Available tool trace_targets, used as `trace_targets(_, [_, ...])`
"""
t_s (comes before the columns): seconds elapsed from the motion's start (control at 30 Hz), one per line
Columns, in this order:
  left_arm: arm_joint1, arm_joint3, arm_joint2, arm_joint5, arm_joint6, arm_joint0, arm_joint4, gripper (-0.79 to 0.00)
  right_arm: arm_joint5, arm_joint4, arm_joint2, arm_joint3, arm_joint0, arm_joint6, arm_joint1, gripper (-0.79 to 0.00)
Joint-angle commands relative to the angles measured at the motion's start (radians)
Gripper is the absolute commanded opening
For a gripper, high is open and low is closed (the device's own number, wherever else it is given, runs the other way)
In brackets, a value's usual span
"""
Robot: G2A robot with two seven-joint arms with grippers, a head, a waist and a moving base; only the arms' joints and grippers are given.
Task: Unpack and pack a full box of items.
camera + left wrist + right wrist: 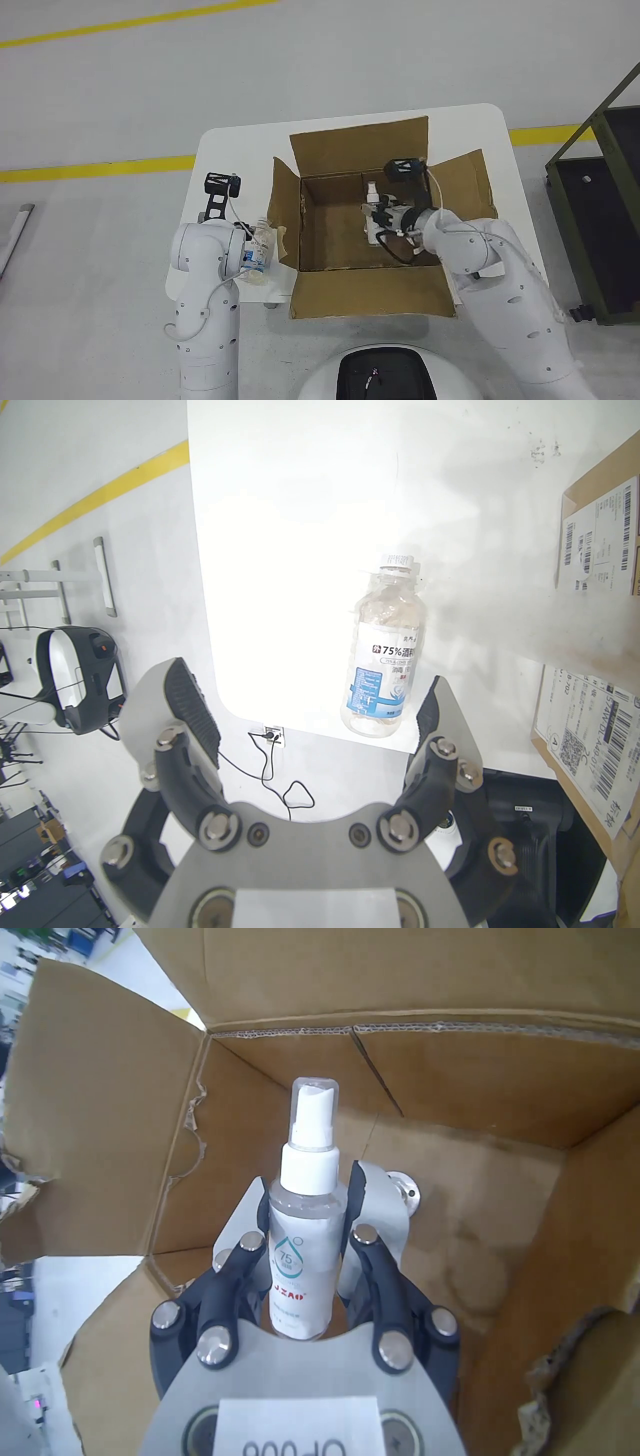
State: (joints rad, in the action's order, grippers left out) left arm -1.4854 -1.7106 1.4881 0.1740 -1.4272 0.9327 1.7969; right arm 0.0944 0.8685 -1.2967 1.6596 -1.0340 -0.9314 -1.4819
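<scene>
Okay, right fingers [356, 1198] are clamped on a small clear plastic spray bottle with a white pump head and clear cap [302, 1248]. They hold it at the upper body just under the collar, with the nozzle sticking out past the fingertips. Bottle and fingers sit inside the open brown cardboard box [450, 1078]; bare box floor lies beyond the tips.

Left fingers [192, 710] are spread wide with nothing between them. They hang over the white surface [280, 550]. A clear plastic bottle with a white screw cap and blue-and-white label [382, 660] is ahead of the fingertips, nearer one finger than the other. It looks to be lying down by the surface edge, just beside the box's outer wall, but I can't be sure.

Handling guess: the spray bottle is light, rigid and smooth, so it could slip or twist. A mid-body grip is safest, since the pump head is the weak part. The bigger bottle looks near empty and thin-walled, so it may dent or roll. Take it across the labelled middle.
</scene>
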Motion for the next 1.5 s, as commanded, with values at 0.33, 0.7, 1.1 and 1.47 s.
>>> trace_targets(0.33, [0.0,0.0,0.0,0.0,0.0,0.0,0.0,0.0,-0.003,-0.003,0.003,0.002,-0.003,0.013,-0.001,-0.785])
trace_targets(0.7, [0.0,0.0,0.0,0.0,0.0,0.0,0.0,0.0,-0.176,-0.415,-0.237,0.137,-0.072,0.186,0.019,-0.785])
trace_targets(1.1, [0.0,0.0,0.0,0.0,0.0,0.0,0.0,0.0,-0.271,-0.628,-0.379,0.131,-0.123,0.196,0.038,-0.785])
trace_targets(1.47, [0.0,0.0,0.0,0.0,0.0,0.0,0.0,0.0,-0.299,-0.581,-0.415,0.18,-0.132,0.242,0.047,-0.785])
